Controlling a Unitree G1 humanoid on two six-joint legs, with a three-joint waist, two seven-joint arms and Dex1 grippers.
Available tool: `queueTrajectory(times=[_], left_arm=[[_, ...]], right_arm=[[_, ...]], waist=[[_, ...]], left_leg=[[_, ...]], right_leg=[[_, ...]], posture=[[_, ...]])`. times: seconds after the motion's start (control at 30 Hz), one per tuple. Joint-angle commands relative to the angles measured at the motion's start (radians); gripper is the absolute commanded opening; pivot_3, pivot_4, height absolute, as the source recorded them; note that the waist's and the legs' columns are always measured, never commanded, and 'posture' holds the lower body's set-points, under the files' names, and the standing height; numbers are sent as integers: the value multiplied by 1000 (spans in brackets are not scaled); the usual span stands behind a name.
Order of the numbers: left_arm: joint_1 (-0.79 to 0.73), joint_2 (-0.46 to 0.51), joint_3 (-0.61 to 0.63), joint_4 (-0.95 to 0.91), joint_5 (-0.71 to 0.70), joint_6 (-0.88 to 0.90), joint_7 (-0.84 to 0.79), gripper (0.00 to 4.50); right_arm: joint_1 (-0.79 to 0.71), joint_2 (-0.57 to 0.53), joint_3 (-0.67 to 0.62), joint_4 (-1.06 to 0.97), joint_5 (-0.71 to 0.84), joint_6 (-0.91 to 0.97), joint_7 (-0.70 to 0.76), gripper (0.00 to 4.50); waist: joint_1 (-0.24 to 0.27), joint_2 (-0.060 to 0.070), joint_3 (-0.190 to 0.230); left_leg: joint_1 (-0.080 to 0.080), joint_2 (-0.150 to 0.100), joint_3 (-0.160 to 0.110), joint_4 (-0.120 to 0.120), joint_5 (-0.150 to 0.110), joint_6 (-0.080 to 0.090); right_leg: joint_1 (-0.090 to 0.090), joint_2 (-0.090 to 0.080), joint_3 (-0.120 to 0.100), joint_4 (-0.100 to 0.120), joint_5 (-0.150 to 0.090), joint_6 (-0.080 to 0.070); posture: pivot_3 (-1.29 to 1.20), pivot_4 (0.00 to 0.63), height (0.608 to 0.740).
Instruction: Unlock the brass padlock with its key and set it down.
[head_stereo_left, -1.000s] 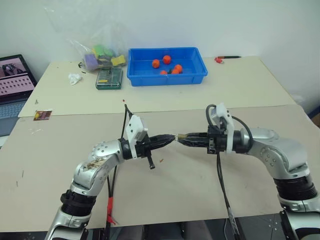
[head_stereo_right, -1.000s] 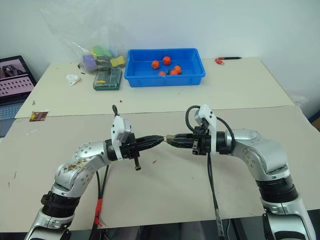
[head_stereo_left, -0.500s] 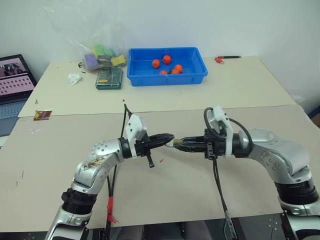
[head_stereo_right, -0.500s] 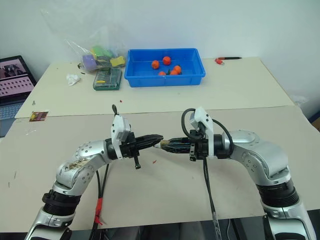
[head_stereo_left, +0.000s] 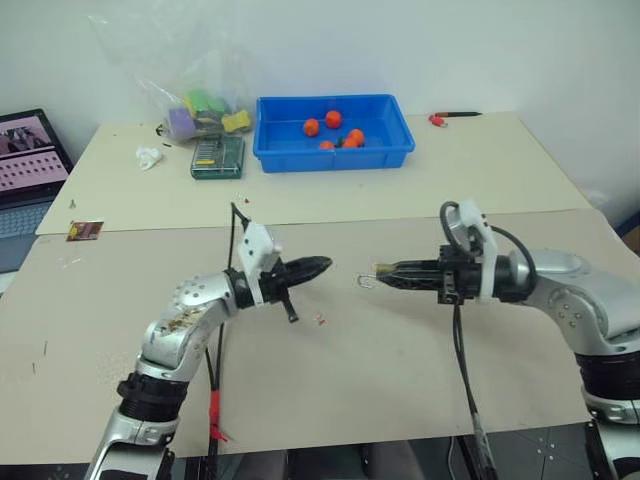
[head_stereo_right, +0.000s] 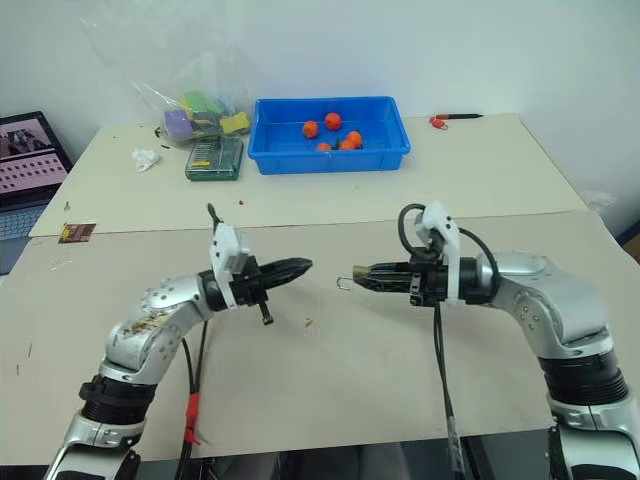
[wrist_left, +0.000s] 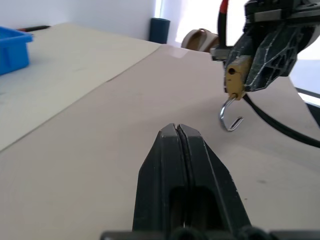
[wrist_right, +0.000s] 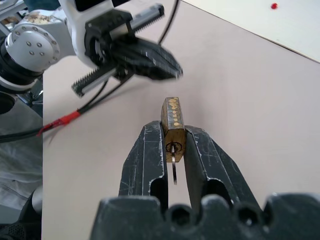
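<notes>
Near table (head_stereo_left: 380, 380): a pale beige top is seen under both arms, with a small red speck (head_stereo_left: 319, 319) lying between them.
Far table (head_stereo_left: 480, 170): a second beige top is butted against the near one along a visible seam.
Blue tray (head_stereo_left: 333, 152): it is set on the far table and holds several orange-red balls (head_stereo_left: 333, 119).
Other clutter: a clear bag of coloured items (head_stereo_left: 205, 110), a green box (head_stereo_left: 219, 157) and a crumpled white scrap (head_stereo_left: 149, 157) are placed beside the tray; a red-tipped pen (head_stereo_left: 452, 117) lies toward the far right edge; a small card (head_stereo_left: 85, 231) lies at the left.
Room: a white wall (head_stereo_left: 400, 40) is seen behind the tables, and a laptop (head_stereo_left: 28, 160) stands at the far left.
Right gripper (wrist_right: 173, 145): the fingers are clamped on the brass padlock (wrist_right: 172, 122), which is held above the near table; the shackle (wrist_left: 229, 114) is swung open and hangs free.
Key (wrist_right: 173, 165): a thin silver piece is seen in the padlock's keyhole, between the right fingers.
Left gripper (wrist_left: 178, 136): the fingers are pressed together with only a hairline seam between them, and nothing is seen in them; it is held well apart from the padlock.
</notes>
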Motion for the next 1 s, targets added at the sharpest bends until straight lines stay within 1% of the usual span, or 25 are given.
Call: queueTrajectory(times=[0.03, 0.1, 0.13, 0.2, 0.27, 0.3, 0.4, 0.47, 0.53, 0.63, 0.7, 0.73, 0.83, 1.0], left_arm=[[9, 45, 19, -8, 61, -123, -32, 1462], [30, 69, 6, -24, 97, -192, -54, 2252], [45, 83, 1, -42, 111, -226, -69, 2540], [71, 99, 2, -80, 120, -263, -82, 3362], [96, 120, 8, -113, 130, -295, -93, 4004], [113, 136, 9, -132, 149, -322, -100, 4436], [170, 174, 24, -209, 126, -290, -100, 4436], [199, 187, 30, -255, 110, -269, -92, 4436], [221, 178, 39, -294, 103, -244, -58, 4436], [247, 170, 46, -329, 105, -215, -18, 4436], [259, 162, 45, -348, 108, -197, 7, 4436], [262, 160, 42, -355, 110, -192, 14, 4490], [280, 153, 35, -379, 105, -171, 33, 4500], [279, 137, 25, -392, 85, -134, 50, 4500]], right_arm=[[-48, -14, -18, 30, 16, 1, 55, 125], [-64, 0, 9, 48, 22, 28, 67, 125], [-77, 17, 30, 62, 21, 44, 67, 125], [-107, 51, 73, 102, 5, 79, 55, 125], [-141, 69, 127, 143, -22, 112, 64, 125], [-166, 82, 157, 178, -35, 136, 67, 125], [-243, 139, 229, 310, -71, 201, 67, 125], [-257, 135, 286, 343, -77, 215, 150, 125], [-275, 148, 333, 408, -98, 213, 210, 125], [-325, 198, 382, 533, -163, 172, 238, 125], [-342, 210, 429, 583, -223, 117, 276, 125], [-347, 213, 439, 597, -236, 105, 295, 623], [-363, 222, 456, 638, -272, 75, 342, 1544], [-378, 199, 443, 723, -349, 2, 382, 3316]], waist=[[0, 0, 0], [0, 0, 0], [0, 0, 0], [-3, 0, 0], [1, 0, 0], [1, 0, 0], [0, 0, 0], [0, 0, 0], [3, 0, 0], [1, 0, 0], [-1, 0, 0], [-1, 0, 0], [-1, 0, 0], [-1, 0, 0]], left_leg=[[0, 0, 0, 0, 0, 0], [0, 0, 0, 0, 0, 0], [0, 0, 0, 0, 0, 0], [0, 1, 0, 0, 0, 0], [0, 1, 0, 0, 0, 0], [0, 1, 0, 0, 0, 0], [0, 1, 0, 0, 0, 0], [0, 1, 0, 0, 0, 0], [-1, 1, -1, -1, 0, 0], [-1, 0, 0, 0, 0, 0], [-1, 0, 0, 0, 0, 0], [-1, 0, 0, 0, 0, 0], [-1, 1, 0, -1, 0, -1], [0, 1, 0, 0, 1, -1]], right_leg=[[0, 0, 0, 0, 0, 0], [0, 0, 0, 0, 0, 0], [0, 0, 0, 0, 0, 0], [0, 0, 0, 0, 0, 0], [0, 0, 0, 0, 1, -1], [0, 0, 0, 0, 1, -1], [0, 0, 0, 0, 1, -1], [-1, 0, 0, 0, 1, -1], [-1, 0, -1, 0, 1, -1], [-1, 0, -1, 0, 1, -1], [-1, 0, -1, 0, 1, -1], [-1, 0, -1, 0, 1, -1], [-1, 0, -1, 0, 1, -1], [-1, 0, -1, 0, 1, -2]], posture=[[0, 150, 740], [0, 150, 740], [0, 150, 740], [0, 150, 740], [0, 150, 740], [0, 150, 740], [0, 150, 740], [0, 150, 740], [0, 150, 740], [0, 150, 740], [0, 150, 740], [0, 150, 740], [0, 150, 740], [0, 150, 740]])
